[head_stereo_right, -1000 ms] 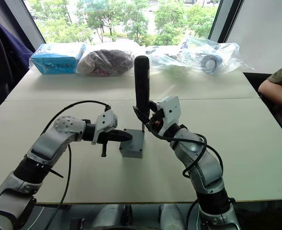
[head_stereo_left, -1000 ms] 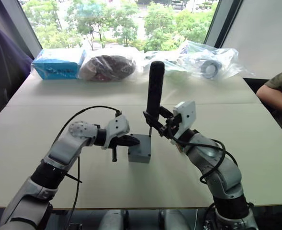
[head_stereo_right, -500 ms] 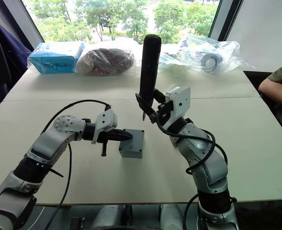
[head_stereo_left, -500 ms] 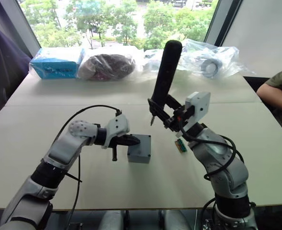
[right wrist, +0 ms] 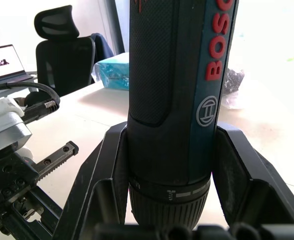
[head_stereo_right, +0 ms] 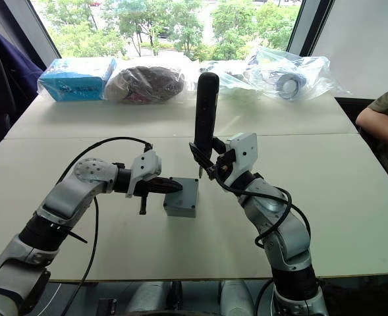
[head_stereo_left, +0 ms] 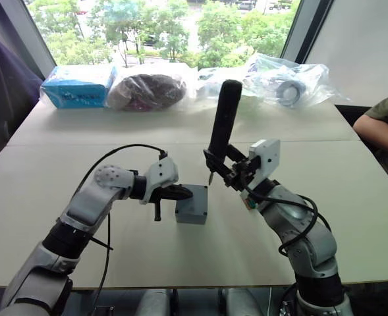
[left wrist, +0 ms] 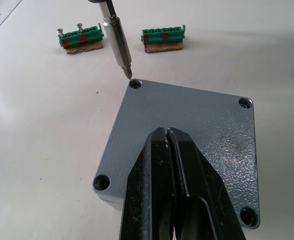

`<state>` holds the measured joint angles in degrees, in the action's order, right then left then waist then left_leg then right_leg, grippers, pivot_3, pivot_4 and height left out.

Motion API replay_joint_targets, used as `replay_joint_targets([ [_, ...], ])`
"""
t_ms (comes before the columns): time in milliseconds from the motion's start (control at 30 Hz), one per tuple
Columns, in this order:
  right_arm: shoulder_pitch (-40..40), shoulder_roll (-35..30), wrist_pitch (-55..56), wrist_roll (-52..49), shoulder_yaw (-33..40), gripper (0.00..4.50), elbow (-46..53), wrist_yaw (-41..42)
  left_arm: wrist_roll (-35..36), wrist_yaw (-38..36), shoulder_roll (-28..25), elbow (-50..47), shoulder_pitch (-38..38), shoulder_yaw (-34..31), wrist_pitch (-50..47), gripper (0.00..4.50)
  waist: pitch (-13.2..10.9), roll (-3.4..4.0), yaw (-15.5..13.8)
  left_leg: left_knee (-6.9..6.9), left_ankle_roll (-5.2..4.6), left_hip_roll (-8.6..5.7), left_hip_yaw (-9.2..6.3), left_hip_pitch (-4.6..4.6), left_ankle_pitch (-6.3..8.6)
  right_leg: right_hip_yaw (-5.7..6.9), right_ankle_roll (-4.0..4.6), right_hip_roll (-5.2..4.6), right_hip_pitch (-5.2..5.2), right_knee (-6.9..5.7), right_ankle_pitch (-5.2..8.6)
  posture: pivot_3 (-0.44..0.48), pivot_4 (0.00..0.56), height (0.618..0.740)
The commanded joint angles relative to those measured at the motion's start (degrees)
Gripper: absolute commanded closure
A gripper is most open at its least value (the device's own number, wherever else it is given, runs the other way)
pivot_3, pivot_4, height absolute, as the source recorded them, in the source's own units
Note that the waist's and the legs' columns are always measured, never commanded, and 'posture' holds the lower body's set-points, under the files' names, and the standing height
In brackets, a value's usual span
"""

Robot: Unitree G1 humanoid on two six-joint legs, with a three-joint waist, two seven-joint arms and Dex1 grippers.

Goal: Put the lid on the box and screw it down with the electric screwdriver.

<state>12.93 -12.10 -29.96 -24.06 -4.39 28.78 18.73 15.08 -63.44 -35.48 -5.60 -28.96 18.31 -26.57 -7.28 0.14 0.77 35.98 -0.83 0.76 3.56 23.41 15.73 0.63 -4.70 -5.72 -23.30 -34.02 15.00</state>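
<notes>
So the lid (left wrist: 186, 135) is already sitting on the box (head_stereo_left: 192, 209), mid-desk (head_stereo_left: 82, 145), and the robot's left hand (left wrist: 167, 145) has its two black fingers pinched together with nothing between them, tips pressing flat on top of the lid. My guess is it's just pinning the thing down so it won't spin or skid when the driver bites.

The right hand (right wrist: 172, 165) is clamped around the fat body of the electric screwdriver (head_stereo_left: 221, 125), held nearly upright with a slight lean, bit pointing down. From the left wrist view the bit tip (left wrist: 129, 75) hovers just beside the far corner screw hole (left wrist: 135, 84), not quite in it. The two far corner holes have screws in them and the two near ones look empty, so I'd say not all the screws are driven yet.

Two little green connectors (left wrist: 82, 38), one with screws stuck in it, sit on the desk just past the box, probably the screw supply. Someone's arm (head_stereo_left: 378, 128) rests at the desk's far right edge, well clear.
</notes>
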Motion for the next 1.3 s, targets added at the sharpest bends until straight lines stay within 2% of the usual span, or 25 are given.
replay_joint_targets([
  [33, 0.3, 1.0, 2.1, -0.8, 0.0, 2.74, 2.6, 0.5, -5.0, 0.4, -1.3, 6.1, 4.2, 5.1, -2.6, 4.50, 0.0, 0.00, 0.0, 0.00, -0.01, 0.00, 0.00, 0.00, 0.00, 0.00, 0.00, 0.00, 0.00, 0.00, 0.00, 0.000, 0.150, 0.740],
  [400, 2.5, 2.5, 0.5, -2.6, 0.5, 2.74, 5.0, -0.4, -5.4, 0.2, -1.3, 6.6, 4.0, 5.6, -2.0, 4.50, 0.0, 0.00, 0.0, 0.01, -0.01, 0.00, 0.00, 0.00, -0.01, 0.01, 0.00, 0.00, 0.00, -0.02, 0.00, 0.000, 0.150, 0.740],
  [1100, -0.5, 0.4, 2.9, 1.4, -0.7, 2.74, 1.0, 1.8, -5.4, 0.6, -1.2, 6.4, 4.0, 5.4, -2.1, 4.50, 0.0, -0.01, 0.0, 0.03, -0.07, 0.00, 0.00, -0.01, -0.05, 0.02, 0.00, 0.01, 0.02, -0.04, 0.00, 0.000, 0.150, 0.740],
  [1300, -3.5, -0.1, 3.5, 3.9, -3.4, 2.74, -2.6, 2.5, -5.5, 0.5, -1.0, 6.7, 3.8, 5.6, -2.0, 4.50, 0.1, -0.05, 0.0, 0.04, -0.09, 0.00, 0.00, -0.03, -0.05, 0.02, 0.00, 0.01, 0.04, -0.04, 0.00, 0.000, 0.150, 0.740],
])
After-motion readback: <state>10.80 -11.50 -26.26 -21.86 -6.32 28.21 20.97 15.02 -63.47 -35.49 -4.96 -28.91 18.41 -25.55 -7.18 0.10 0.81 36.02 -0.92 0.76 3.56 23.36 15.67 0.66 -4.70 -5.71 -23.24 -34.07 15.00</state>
